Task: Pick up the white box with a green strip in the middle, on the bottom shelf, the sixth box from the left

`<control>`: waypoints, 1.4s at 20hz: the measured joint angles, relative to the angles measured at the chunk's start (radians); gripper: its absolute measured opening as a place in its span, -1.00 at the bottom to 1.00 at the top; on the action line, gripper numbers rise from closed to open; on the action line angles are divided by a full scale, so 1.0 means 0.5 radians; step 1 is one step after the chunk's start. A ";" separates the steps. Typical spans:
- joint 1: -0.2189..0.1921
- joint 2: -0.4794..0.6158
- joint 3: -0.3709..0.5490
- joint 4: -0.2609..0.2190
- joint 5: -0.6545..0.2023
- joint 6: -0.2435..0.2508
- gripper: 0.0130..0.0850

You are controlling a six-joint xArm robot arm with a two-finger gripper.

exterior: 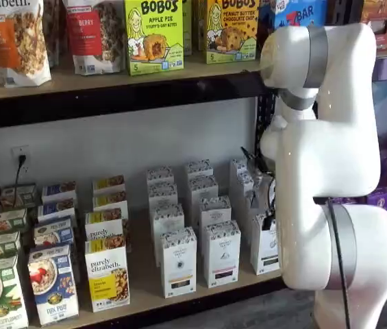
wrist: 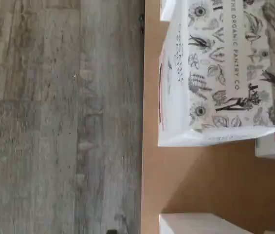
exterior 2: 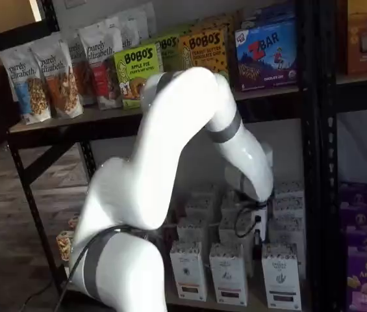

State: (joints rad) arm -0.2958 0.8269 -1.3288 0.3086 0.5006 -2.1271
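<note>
The white box with a green strip (exterior 2: pixel 280 273) stands at the front right of the bottom shelf (exterior: pixel 145 291), last in a front row of white botanical-print boxes. My arm partly covers this box (exterior: pixel 263 248) in a shelf view. My gripper (exterior 2: pixel 258 226) hangs just behind it with a black cable looped beside it. One finger shows below the wrist, and nothing is held. The wrist view looks down on the printed top of one such box (wrist: pixel 215 73) on the tan board (wrist: pixel 195 175); whether that is the target I cannot tell.
More white boxes (exterior: pixel 178 262) stand in rows behind and to the left, then colourful cereal boxes (exterior: pixel 53 282). The upper shelf (exterior: pixel 111 82) carries granola bags and bar boxes. A black rack post (exterior 2: pixel 313 162) rises right of the target. Grey wood floor (wrist: pixel 54 122) lies before the shelf edge.
</note>
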 joint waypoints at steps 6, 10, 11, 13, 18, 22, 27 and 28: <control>0.055 0.175 -0.372 -0.275 0.315 0.311 1.00; 0.078 0.262 -0.520 -0.379 0.389 0.424 1.00; 0.081 0.278 -0.544 -0.399 0.400 0.444 1.00; 0.087 0.301 -0.569 -0.442 0.396 0.484 1.00; 0.081 0.341 -0.594 -0.585 0.368 0.592 1.00; 0.063 0.363 -0.586 -0.687 0.312 0.658 1.00; 0.039 0.409 -0.603 -0.780 0.250 0.711 1.00; 0.035 0.423 -0.616 -0.803 0.250 0.726 1.00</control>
State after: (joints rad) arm -0.2784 1.0382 -1.6370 -0.0931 0.6255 -1.7641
